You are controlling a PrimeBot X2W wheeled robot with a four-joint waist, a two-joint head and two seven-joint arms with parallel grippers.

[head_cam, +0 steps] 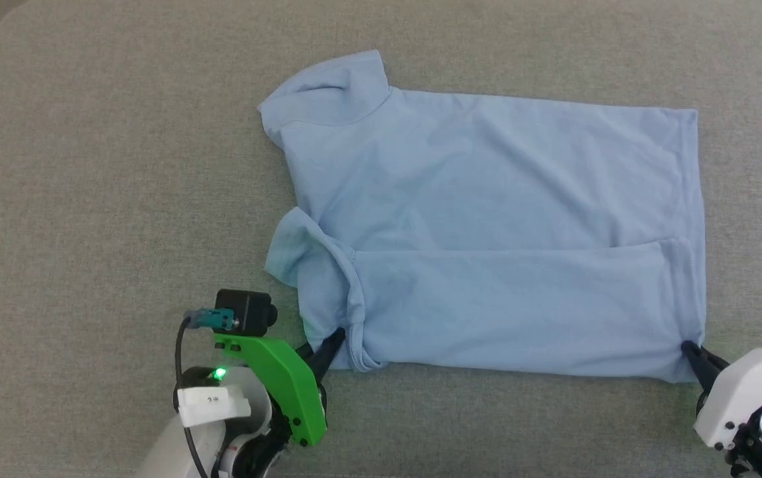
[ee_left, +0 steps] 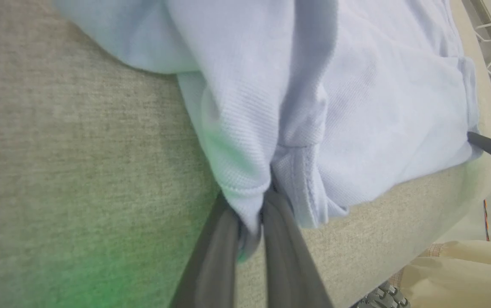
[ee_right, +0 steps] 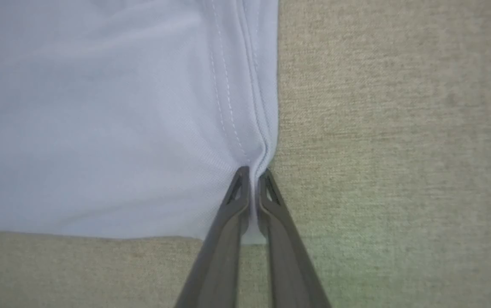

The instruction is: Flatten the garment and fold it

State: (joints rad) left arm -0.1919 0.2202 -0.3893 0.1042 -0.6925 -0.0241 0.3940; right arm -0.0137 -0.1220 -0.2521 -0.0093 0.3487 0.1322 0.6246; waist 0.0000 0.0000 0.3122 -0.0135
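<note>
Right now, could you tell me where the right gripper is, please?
At the head view's lower right, the right gripper pinches the garment at its hem corner.

A light blue shirt (head_cam: 487, 199) lies spread on the grey surface (head_cam: 102, 199), sleeves to the left and hem to the right, its near long edge folded over the body. The left gripper (head_cam: 336, 337) meets the near-left corner below the lower sleeve (head_cam: 288, 255). The right gripper (head_cam: 686, 345) touches the near-right hem corner.
</note>
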